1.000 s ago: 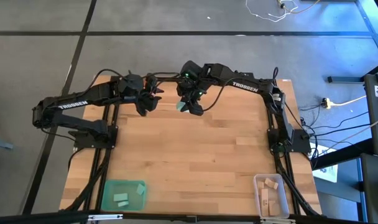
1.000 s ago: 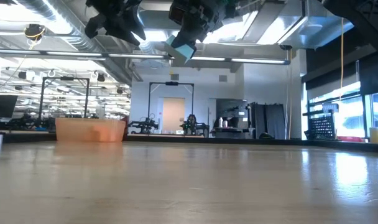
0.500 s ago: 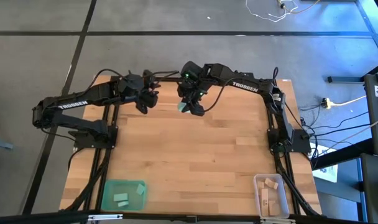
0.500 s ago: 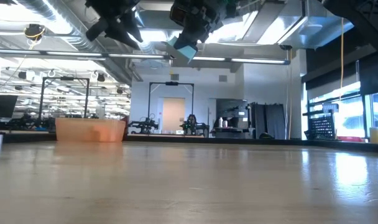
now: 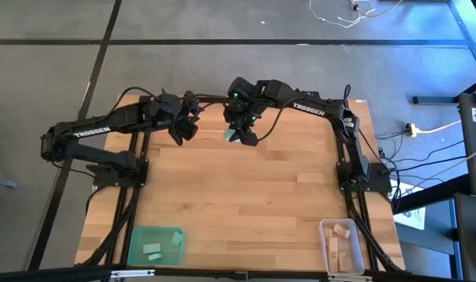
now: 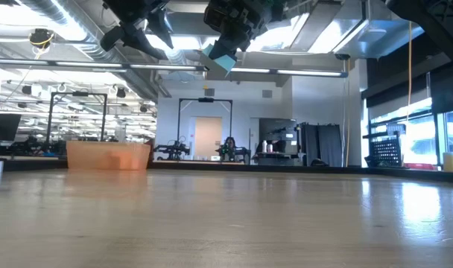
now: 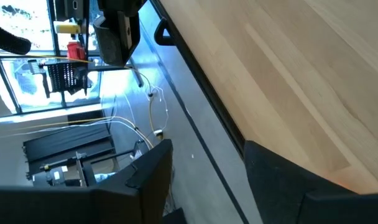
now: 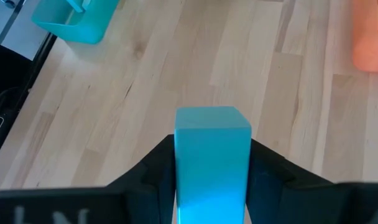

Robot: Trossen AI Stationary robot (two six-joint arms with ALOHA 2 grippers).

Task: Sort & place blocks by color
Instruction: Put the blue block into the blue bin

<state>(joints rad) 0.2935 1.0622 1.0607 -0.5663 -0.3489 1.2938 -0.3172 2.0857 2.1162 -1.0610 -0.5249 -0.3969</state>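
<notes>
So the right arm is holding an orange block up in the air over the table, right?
Not quite: the block is teal-green, not orange. The right wrist view shows it pinched between the right gripper's fingers, and the low view shows it held up high above the table.

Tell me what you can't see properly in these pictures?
- High view: the orange tray is hidden under the arms; only its corner shows in the right wrist view.
- High view: blocks in the green tray and clear tray are too small to count.
- Low view: left gripper is cut off by the top edge.
</notes>
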